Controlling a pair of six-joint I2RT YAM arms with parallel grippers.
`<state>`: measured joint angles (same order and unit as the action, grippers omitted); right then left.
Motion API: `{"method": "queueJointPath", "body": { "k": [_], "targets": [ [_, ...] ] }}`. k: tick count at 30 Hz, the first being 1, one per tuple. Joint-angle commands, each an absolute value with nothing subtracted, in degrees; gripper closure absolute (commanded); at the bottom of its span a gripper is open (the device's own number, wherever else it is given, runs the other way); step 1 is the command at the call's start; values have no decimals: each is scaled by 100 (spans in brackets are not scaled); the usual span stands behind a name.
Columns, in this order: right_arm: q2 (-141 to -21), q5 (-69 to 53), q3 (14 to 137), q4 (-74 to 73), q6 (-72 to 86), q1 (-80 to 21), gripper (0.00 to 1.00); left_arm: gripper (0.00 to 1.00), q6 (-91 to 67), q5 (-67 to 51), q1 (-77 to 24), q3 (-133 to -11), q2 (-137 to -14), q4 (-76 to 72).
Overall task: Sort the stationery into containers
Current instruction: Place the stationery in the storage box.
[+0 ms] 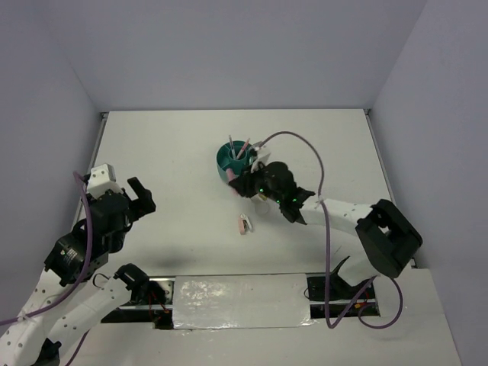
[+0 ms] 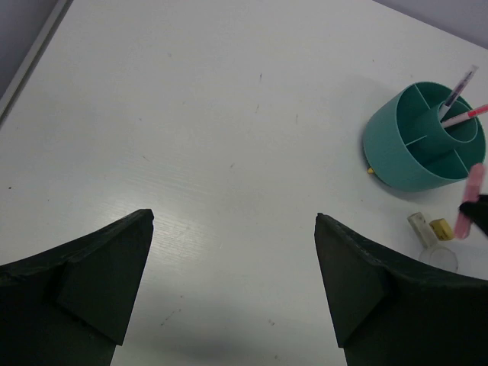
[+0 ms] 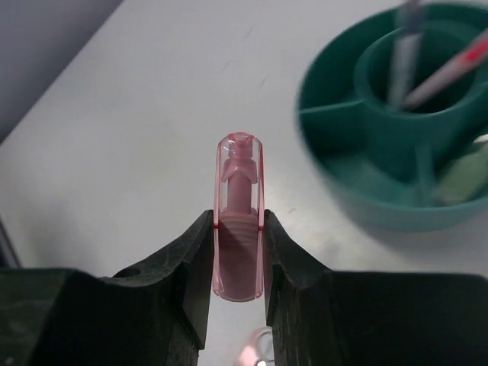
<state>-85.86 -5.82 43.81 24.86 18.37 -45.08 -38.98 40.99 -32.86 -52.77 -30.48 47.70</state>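
Already the pink pen (image 3: 450, 72) and grey pen (image 3: 404, 46) stand in the teal organiser (image 3: 305, 99), just ahead and right of the right claw (image 3: 239, 221), which grips a pink capsule (image 3: 239, 191). Just behind this claw the pink-white clip (image 1: 244, 224) waits unsorted. The left claw (image 2: 233, 216) gapes wide, empty.

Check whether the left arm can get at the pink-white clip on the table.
Probably yes. The left gripper is open and empty, and only bare table lies between it and the pink-white clip. The right gripper, shut on a pink capsule, hangs farther back by the organiser.
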Motion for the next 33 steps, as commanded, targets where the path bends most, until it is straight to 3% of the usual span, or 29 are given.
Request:
{"method": "queueJointPath", "body": {
  "k": [1, 19, 28, 33],
  "targets": [
    [-8262, -624, 4060, 4280, 1627, -3913, 100, 1, -3727, 3982, -3261, -5282, -2971, 4465],
    [-9631, -1327, 5150, 4931, 1493, -2602, 100, 1, -3621, 3832, -3252, -5256, -3085, 4386],
    [-9852, -1512, 5115, 5107, 1564, -2531, 88, 1, -3586, 3806, -3252, -5238, -3094, 4351],
    [-9958, -1565, 5150, 5036, 1573, -2522, 69, 1, -3568, 3779, -3252, -5238, -3111, 4333]
  ]
}}
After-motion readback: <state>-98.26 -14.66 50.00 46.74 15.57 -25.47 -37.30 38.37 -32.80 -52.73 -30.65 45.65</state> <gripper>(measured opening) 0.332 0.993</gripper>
